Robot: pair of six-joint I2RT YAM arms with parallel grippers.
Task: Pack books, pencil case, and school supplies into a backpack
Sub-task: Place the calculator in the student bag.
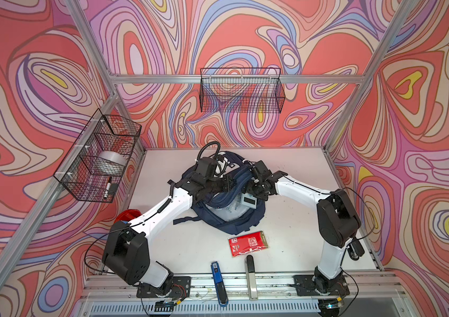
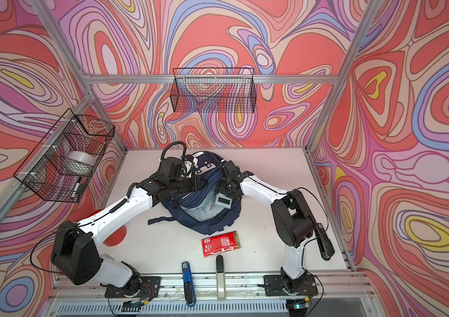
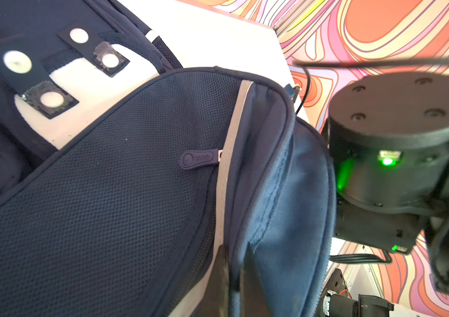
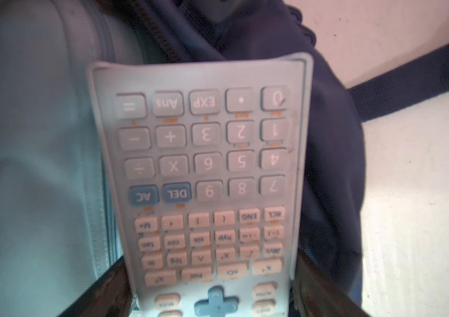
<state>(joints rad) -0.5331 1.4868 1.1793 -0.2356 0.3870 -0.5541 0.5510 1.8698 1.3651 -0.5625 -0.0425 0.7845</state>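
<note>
The calculator (image 4: 204,164) lies keys-up between the fingers of the right claw (image 4: 212,263), which grasps its long edges. Its far end reaches past the fingertips into the open mouth of the backpack (image 1: 231,222). Opposite, the left claw (image 3: 234,263) is clenched on the mouth's rim. The step looks like stowing. Next comes letting go, then fetching the red packet (image 1: 246,243) on the table (image 1: 190,247) in front of the backpack.
</note>
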